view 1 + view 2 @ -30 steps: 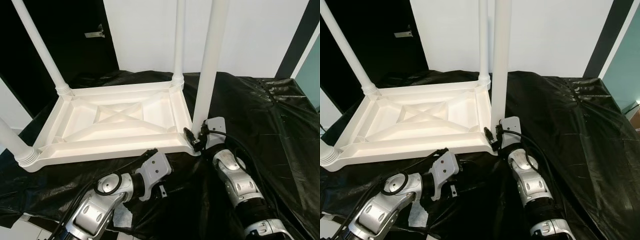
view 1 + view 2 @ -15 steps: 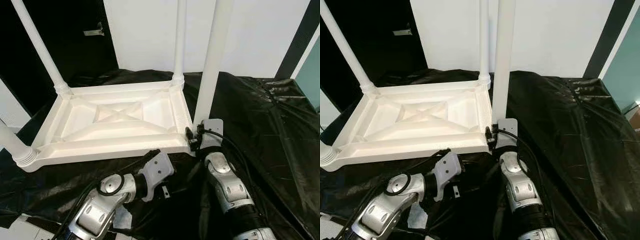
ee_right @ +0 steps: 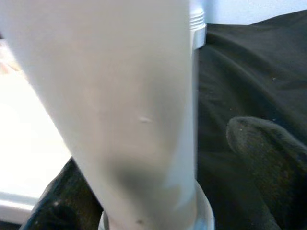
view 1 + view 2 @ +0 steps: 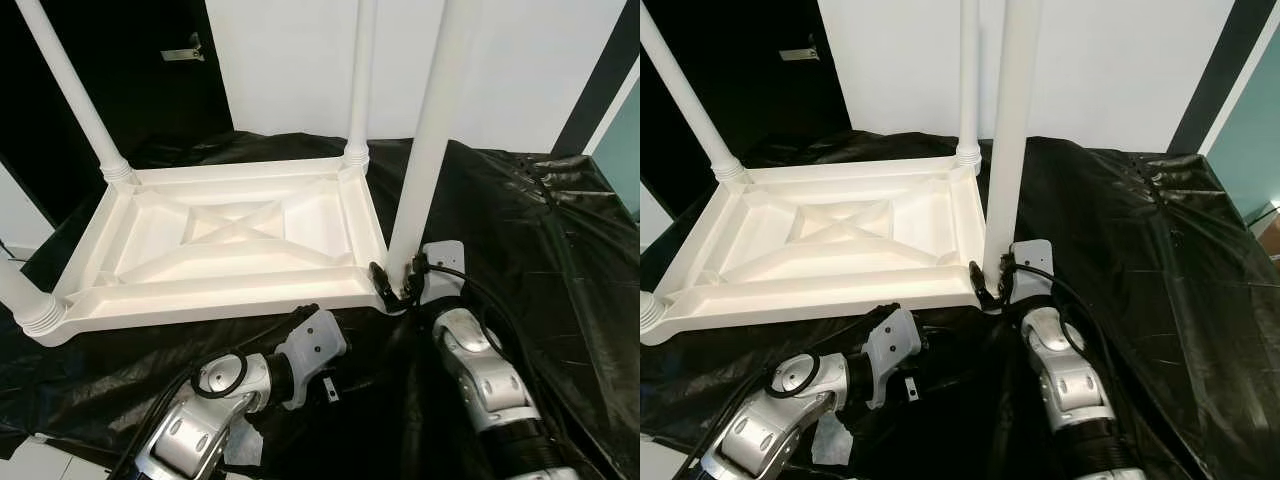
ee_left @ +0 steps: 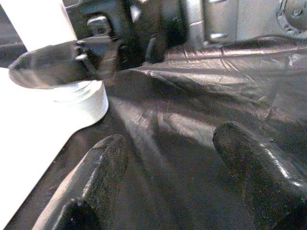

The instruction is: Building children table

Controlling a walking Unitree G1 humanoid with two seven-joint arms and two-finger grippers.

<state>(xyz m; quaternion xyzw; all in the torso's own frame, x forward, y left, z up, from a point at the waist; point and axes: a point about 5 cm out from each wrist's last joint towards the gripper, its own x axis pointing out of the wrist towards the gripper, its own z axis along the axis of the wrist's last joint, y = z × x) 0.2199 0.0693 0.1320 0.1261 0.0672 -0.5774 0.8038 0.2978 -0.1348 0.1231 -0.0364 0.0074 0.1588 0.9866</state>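
The upturned tabletop (image 4: 230, 240) is lying on black sheeting (image 4: 540, 230), legs pointing up. The near-right leg (image 4: 425, 160) is standing upright in its corner socket, long axis vertical, directly ahead of the right gripper (image 4: 398, 283), by far the nearer arm. Its jaws are straddling the leg's base, open around it, not gripping it. The left gripper (image 5: 168, 167) is hovering low beside the tabletop's edge, jaws wide and holding nothing.
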